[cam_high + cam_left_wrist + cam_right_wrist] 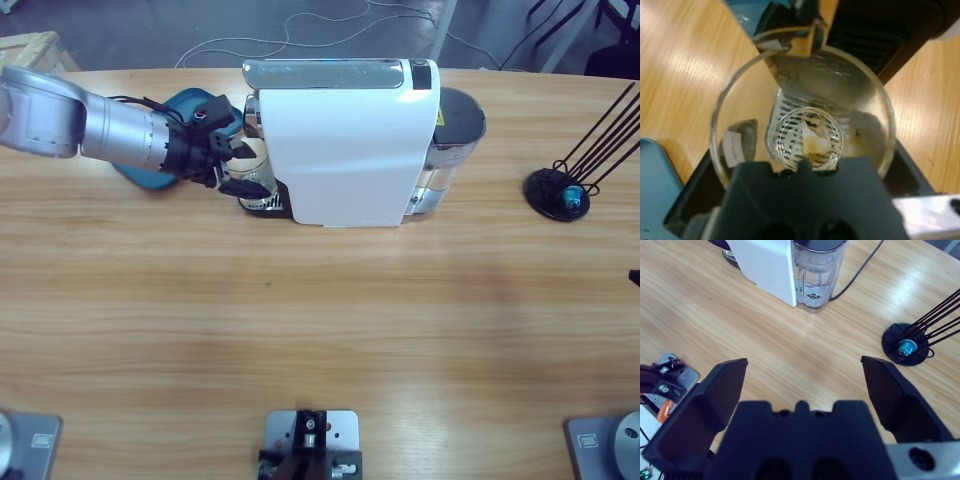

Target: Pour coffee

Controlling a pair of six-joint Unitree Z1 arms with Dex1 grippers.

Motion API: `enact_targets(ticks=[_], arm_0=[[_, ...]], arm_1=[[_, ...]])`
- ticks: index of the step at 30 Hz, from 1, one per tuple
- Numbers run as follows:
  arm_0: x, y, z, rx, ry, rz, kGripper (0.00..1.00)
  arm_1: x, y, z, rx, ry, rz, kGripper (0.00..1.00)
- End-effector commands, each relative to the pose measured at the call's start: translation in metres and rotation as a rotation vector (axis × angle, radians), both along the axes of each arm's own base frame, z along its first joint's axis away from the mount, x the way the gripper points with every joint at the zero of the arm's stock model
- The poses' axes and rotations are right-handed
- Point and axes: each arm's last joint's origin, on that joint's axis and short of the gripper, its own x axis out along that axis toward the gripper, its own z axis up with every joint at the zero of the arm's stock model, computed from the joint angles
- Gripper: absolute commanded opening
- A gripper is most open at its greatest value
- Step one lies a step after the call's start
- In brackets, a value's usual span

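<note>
A: What carries everything?

B: A long wooden tabletop [320, 330], pale planks with a soft sheen. Past its far edge lies a grey floor [150, 30] with loose white cables [330, 25] and the corner of a wooden crate [30, 50].

A: And the biggest thing on it?

B: A white coffee machine [345, 145] with a clear water tank [816, 275] at one end and a black cord [860, 270] trailing from it. The left arm [90, 120] reaches in from the side edge, and its left pincer [235, 170] sits right at the machine's spout end.

A: What is that pincer doing?

B: It is clamped on a clear glass cup [802, 120]. The cup stands on the machine's slotted drip tray [785, 112], directly ahead of the pincer. The coffee [815, 145] is only a thin brownish trace at the cup's bottom.

A: Anything close by?

B: A blue tray [190, 110] lies just behind the left pincer, under the arm.

A: The other pincer?

B: The right pincer [802, 385] hangs above bare wood, its jaws spread wide apart and holding nothing. Well ahead of it and off to one side stands a black wire rack [910, 342] with a small blue capsule [906, 347] on its round base.
</note>
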Motion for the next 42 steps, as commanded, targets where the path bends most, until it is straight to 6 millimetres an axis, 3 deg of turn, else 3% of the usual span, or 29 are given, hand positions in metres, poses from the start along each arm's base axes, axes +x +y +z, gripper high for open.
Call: enact_targets(ticks=[1,7,13,14,19,20,21,22,23,25,32,37,42], arm_0=[[0.002,0.005,-0.012,-0.034,0.081,-0.016,0.982],[-0.005,0.034,0.017,-0.128,0.067,-0.004,0.982],[-0.051,0.07,0.042,-0.118,0.014,0.076,0.982],[-0.061,0.076,0.044,-0.107,0.016,0.114,0.982],[-0.102,0.085,0.054,-0.062,0.03,0.243,0.982],[-0.109,0.087,0.06,-0.076,0.026,0.273,0.982],[-0.114,0.088,0.066,-0.089,0.019,0.31,0.982],[-0.119,0.088,0.071,-0.095,0.015,0.351,0.982],[-0.122,0.089,0.074,-0.092,0.013,0.397,0.982],[-0.127,0.092,0.08,-0.109,0.026,0.46,0.982],[-0.155,0.096,0.081,-0.102,0.061,0.423,0.982],[-0.163,0.103,0.089,-0.118,0.04,0.451,0.982],[-0.163,0.103,0.085,-0.102,0.055,0.457,0.982]], arm_1=[[-0.002,-0.004,-0.004,-0.001,-0.011,0.003,1.0],[-0.001,-0.002,0.0,0.005,-0.016,0.002,1.0],[0.011,0.015,0.018,-0.009,-0.048,-0.034,1.0],[0.018,0.021,0.027,-0.013,-0.046,-0.067,1.0],[0.095,0.065,0.099,-0.037,-0.054,-0.237,0.995],[0.112,0.074,0.105,-0.043,-0.04,-0.23,0.939],[0.132,0.085,0.109,-0.051,-0.017,-0.18,0.772],[0.155,0.096,0.112,-0.042,0.027,-0.107,0.513],[0.17,0.102,0.114,-0.026,0.056,-0.087,0.45],[0.197,0.117,0.113,-0.029,0.082,-0.09,0.0],[0.268,0.166,0.071,-0.101,0.218,-0.054,0.0],[0.29,0.182,0.049,-0.131,0.284,-0.035,0.0],[0.301,0.181,0.029,-0.18,0.342,-0.051,0.0]])
